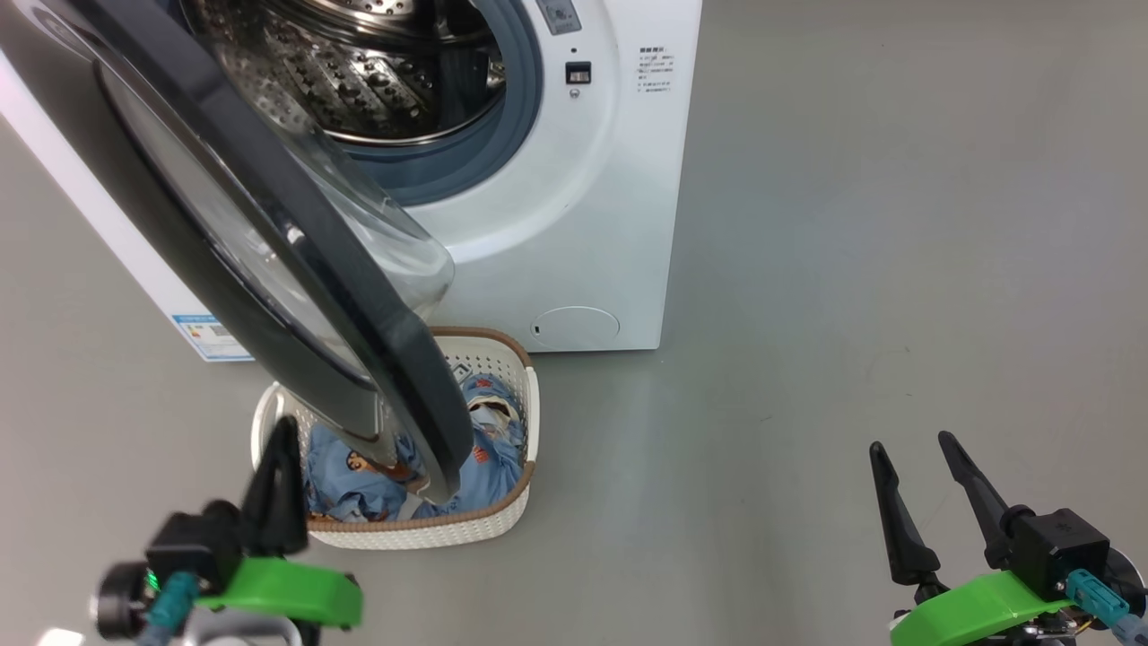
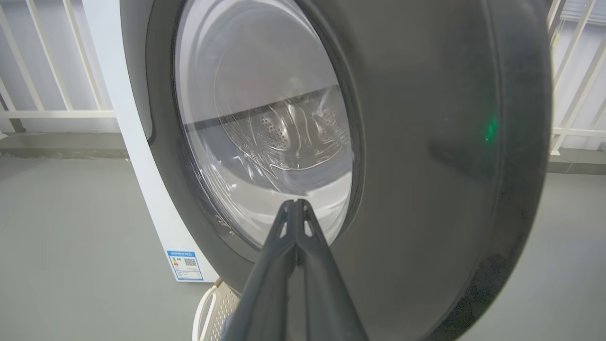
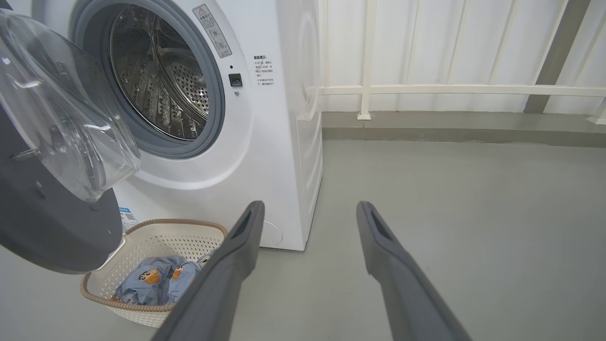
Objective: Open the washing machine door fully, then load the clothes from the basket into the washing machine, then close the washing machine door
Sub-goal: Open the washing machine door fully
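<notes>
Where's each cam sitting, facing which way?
Head: high, looking down at white front-loading washing machine, glossy black round door open above cream perforated plastic basket; left pincer and right pincer low.
Left wrist: facing door's outer face closely; shut left pincer.
Right wrist: low, facing steel drum; open right pincer.
Shared by all: machine, door, basket.

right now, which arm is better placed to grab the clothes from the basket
Right, probably. The right gripper is open and its wrist view sees the clothes lying in the basket. The left gripper is shut, pointing at the outer face of the washing machine door.
</notes>
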Available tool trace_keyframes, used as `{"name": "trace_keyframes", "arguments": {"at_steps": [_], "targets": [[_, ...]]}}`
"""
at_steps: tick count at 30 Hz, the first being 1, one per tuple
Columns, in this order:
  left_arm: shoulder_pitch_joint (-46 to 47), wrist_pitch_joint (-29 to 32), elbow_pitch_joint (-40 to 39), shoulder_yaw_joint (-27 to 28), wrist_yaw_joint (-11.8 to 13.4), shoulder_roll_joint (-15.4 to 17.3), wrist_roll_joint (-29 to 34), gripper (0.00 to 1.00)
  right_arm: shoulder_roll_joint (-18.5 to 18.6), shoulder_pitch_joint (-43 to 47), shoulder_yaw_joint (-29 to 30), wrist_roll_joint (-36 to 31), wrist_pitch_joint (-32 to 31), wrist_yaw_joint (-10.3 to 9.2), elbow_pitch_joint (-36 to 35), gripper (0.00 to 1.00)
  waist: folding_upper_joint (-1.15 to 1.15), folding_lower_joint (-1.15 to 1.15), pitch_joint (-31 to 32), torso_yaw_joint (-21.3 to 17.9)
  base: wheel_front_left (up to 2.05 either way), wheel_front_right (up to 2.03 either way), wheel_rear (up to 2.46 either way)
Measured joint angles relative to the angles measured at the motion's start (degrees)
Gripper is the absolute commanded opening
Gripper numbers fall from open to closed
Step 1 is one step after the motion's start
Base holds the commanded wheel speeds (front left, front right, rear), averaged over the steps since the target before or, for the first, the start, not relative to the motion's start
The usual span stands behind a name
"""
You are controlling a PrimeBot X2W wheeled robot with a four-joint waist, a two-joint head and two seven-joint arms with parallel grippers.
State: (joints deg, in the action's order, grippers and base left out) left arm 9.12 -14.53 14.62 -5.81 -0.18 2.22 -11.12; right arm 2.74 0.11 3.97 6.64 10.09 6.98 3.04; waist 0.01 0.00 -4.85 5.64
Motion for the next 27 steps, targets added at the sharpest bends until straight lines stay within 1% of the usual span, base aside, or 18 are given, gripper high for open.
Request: {"name": "trace_keyframes", "arguments": {"at_steps": [2, 9, 14, 16, 20, 24, 27], "targets": [[0.87, -0.01, -1.45, 0.99, 0.12, 0.57, 0.68, 0.0, 0.0, 0.0, 0.01, 0.0, 0.0, 0.0, -0.01, 1.0, 0.0, 0.0, 0.06, -0.13, 0.0, 0.0, 0.0], [7.04, -0.02, -10.34, 5.42, 3.45, 3.08, 3.02, 0.0, -0.02, 0.18, 0.09, 0.0, 0.0, 0.0, -0.22, 1.0, 0.0, 0.0, 0.52, -0.23, 0.0, 0.0, 0.0], [12.35, -0.19, -18.22, 5.09, 4.78, 3.15, 5.1, 0.0, -0.03, 1.2, 0.0, 0.0, 0.0, 0.0, -0.35, 1.0, 0.0, 0.0, 1.2, 0.09, 0.0, 0.0, 0.0], [13.81, -0.19, -20.81, 3.57, 4.78, 2.98, 5.49, 0.0, -0.05, 1.62, -0.11, 0.0, -0.02, 0.0, -0.35, 1.0, 0.0, 0.0, 1.54, 0.16, 0.0, 0.0, 0.0], [15.16, 0.22, -24.83, -1.69, 4.01, 1.69, 6.11, 0.0, -0.07, 2.04, -0.36, 0.0, -0.26, 0.0, -0.68, 1.0, 0.0, 0.0, 2.14, 0.12, 0.0, 0.0, 0.0], [15.63, 2.74, -26.92, -8.18, 2.82, 0.92, 6.01, 0.0, -0.08, 2.35, -0.56, 0.0, -0.52, 0.0, -0.92, 1.0, 0.0, 0.0, 2.28, -0.1, 0.0, 0.0, 0.0], [15.63, 5.21, -27.37, -13.48, 1.62, 0.49, 4.65, 0.0, -0.08, 2.36, -0.82, 0.0, -0.74, 0.0, -1.2, 1.0, 0.0, 0.0, 2.21, -0.41, 0.0, 0.0, 0.0]]}}
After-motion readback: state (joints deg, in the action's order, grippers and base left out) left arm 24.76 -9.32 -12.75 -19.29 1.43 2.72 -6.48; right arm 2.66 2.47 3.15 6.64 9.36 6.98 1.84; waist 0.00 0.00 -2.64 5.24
